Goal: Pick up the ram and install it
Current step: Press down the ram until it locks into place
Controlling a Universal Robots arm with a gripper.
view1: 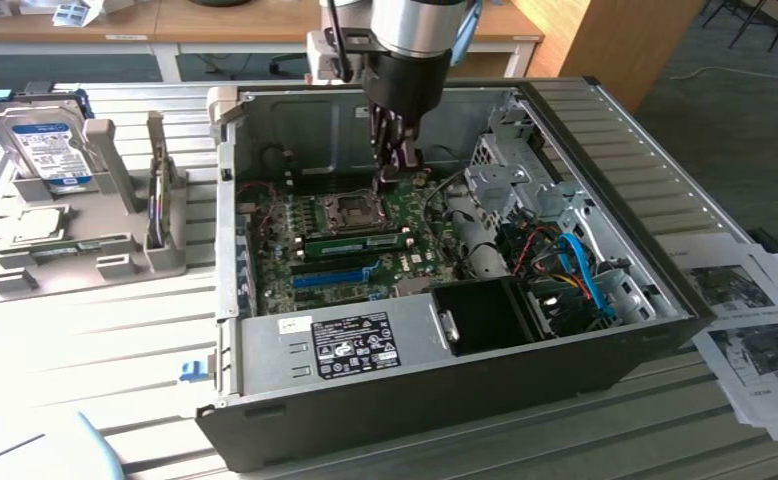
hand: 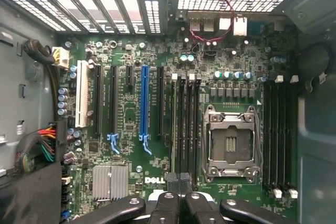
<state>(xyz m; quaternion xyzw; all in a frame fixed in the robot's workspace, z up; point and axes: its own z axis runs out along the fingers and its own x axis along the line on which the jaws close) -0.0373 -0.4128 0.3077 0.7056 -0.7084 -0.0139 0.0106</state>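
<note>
The ram (view1: 356, 243) is a thin green stick lying along a memory slot on the motherboard (view1: 423, 262), between the CPU socket (view1: 357, 208) and the bright blue slot (view1: 329, 277). My gripper (view1: 392, 178) hangs inside the open computer case, above the board near the socket's far side, apart from the ram. In the wrist view my gripper (hand: 179, 183) is shut, its dark pads (hand: 171, 182) pressed together with nothing between them. It hovers over the end of the black memory slots (hand: 186, 124) beside the CPU socket (hand: 231, 142).
The case walls (view1: 629, 150) ring the board. A black fan shroud (view1: 489, 312) and blue and red cables (view1: 569, 270) fill the side at the exterior view's right. A grey holder with a hard drive (view1: 45, 145) stands at that view's left, and printed sheets (view1: 749, 320) lie at its right.
</note>
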